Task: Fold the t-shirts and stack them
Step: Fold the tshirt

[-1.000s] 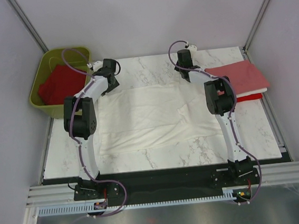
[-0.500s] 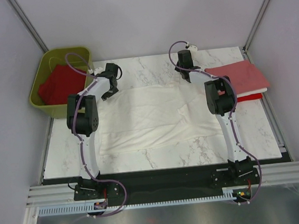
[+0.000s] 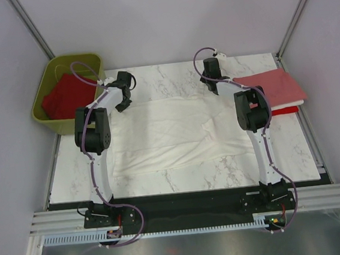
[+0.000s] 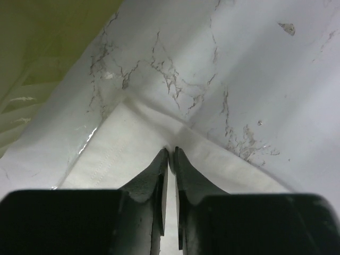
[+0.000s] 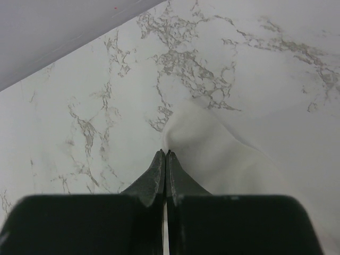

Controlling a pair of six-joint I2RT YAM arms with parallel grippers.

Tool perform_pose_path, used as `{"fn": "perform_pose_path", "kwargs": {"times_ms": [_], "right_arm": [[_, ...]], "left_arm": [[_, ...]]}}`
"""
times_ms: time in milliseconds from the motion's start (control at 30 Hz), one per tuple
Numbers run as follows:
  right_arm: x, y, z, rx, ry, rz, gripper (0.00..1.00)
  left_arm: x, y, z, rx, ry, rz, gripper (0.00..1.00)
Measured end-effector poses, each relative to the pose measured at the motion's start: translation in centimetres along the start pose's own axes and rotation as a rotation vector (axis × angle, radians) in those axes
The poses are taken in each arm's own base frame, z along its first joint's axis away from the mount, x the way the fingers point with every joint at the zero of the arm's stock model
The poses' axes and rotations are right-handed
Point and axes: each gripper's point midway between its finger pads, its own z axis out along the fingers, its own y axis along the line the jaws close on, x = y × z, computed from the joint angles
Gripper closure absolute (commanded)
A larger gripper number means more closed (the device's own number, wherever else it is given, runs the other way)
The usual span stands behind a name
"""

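1. T-shirt (image 3: 170, 133), the white one, is lying spread across the middle of the bench (image 3: 163, 179).
2. Left hand (image 4: 171, 152) is pinching its far left corner; right hand (image 5: 166, 154) is pinching its far right corner.
3. Pink t-shirt (image 3: 274, 87) is lying folded at the right edge.

T-shirt (image 3: 170, 133) spread on table (image 3: 181, 176) centre, folded stack (image 3: 273, 87) right, tub (image 3: 40, 107) left

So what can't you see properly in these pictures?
Red t-shirt, top view: the pink t-shirt covers all but an edge.
Red cloth in the green tub, top view: bunched, so shirts can't be counted.
White t-shirt, wrist views: frame edges cut off all but corners.
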Motion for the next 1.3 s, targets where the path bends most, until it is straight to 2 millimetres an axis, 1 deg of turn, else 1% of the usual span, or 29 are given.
{"fn": "perform_pose_path", "kwargs": {"times_ms": [67, 100, 233, 433, 700, 900, 1000, 1067, 1200, 1300], "right_arm": [[0.1, -0.3, -0.4, 0.007, 0.006, 0.001, 1.00], [0.2, -0.4, -0.6, 0.010, 0.009, 0.001, 1.00], [-0.2, -1.3, -1.6, 0.041, 0.002, 0.004, 1.00], [-1.3, -2.2, -2.9, 0.078, -0.034, 0.015, 1.00], [-3.6, -3.6, -5.9, 0.124, -0.117, 0.044, 1.00], [-5.9, -3.3, -8.0, 0.145, -0.193, 0.055, 1.00], [-7.1, -3.1, -9.3, 0.156, -0.223, 0.053, 1.00], [-7.7, -3.1, -10.1, 0.165, -0.237, 0.043, 1.00], [-8.8, -3.7, -12.2, 0.186, -0.256, 0.036, 1.00], [-9.6, -3.9, -13.6, 0.183, -0.266, 0.047, 1.00]], "left_arm": [[0.0, 0.0, 0.0, -0.003, 0.000, -0.003, 0.96], [0.0, 0.1, 0.0, -0.005, 0.001, -0.003, 0.98], [-0.1, 0.1, -0.1, -0.007, -0.002, -0.004, 0.98], [-0.9, 0.0, -0.3, -0.013, -0.028, -0.011, 0.98], [-1.0, 0.0, -0.3, -0.019, -0.036, -0.011, 0.98], [-1.0, -0.1, -0.6, -0.022, -0.048, -0.005, 0.98], [-1.1, -0.3, -1.3, -0.016, -0.062, -0.001, 0.98], [-1.5, -0.5, -2.3, -0.010, -0.083, 0.000, 0.98], [-2.1, -1.3, -4.2, 0.013, -0.122, -0.001, 0.98], [-2.2, -1.4, -5.1, 0.027, -0.130, 0.000, 0.98]]}}
